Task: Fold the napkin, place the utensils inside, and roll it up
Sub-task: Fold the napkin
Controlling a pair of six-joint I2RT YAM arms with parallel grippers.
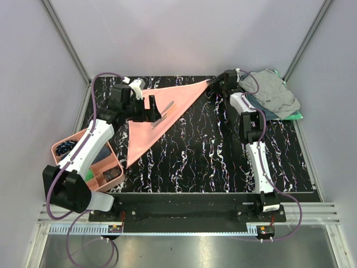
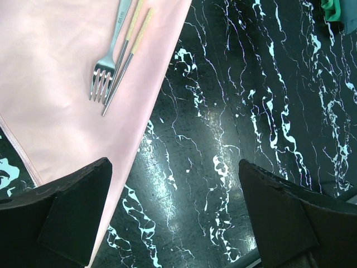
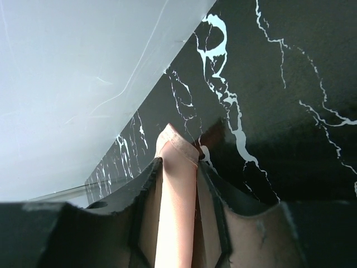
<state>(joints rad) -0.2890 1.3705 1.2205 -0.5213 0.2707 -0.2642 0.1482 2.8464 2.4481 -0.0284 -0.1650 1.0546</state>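
The napkin (image 1: pixel 140 139), a salmon-pink cloth, lies folded into a long triangle on the black marbled tabletop (image 1: pixel 223 156), left of centre. One point reaches toward the near edge and one stretches right along the far edge. The utensils (image 1: pixel 165 110) rest on the cloth near its long fold edge. In the left wrist view they are a silver fork (image 2: pixel 104 78) with two thin tan-handled sticks (image 2: pixel 143 29) lying against it.

The likely trouble lies at the napkin's far right corner (image 3: pixel 177 146). The right jaws pinch it there, closed partway onto a narrow pleat of cloth with the tip poking out beyond them. The grip looks thin, so a brisk pull could let the fabric slip free. If the corner is dragged across instead of lifted, the loose utensils could roll or slide off the shiny cloth. A fold drawn over them unevenly would probably leave them skewed for rolling.

The right arm (image 1: pixel 257 156) stretches forward to the far edge, its wrist bent low over the tabletop, just beside a grey cloth (image 1: pixel 273 92) that it does not touch. The left arm (image 1: pixel 89 145) reaches over the napkin's left part. Its jaws are spread fully wide, holding nothing, and hang above the fold edge near the utensils. One finger (image 2: pixel 72 218) is over the cloth and the other over bare tabletop.
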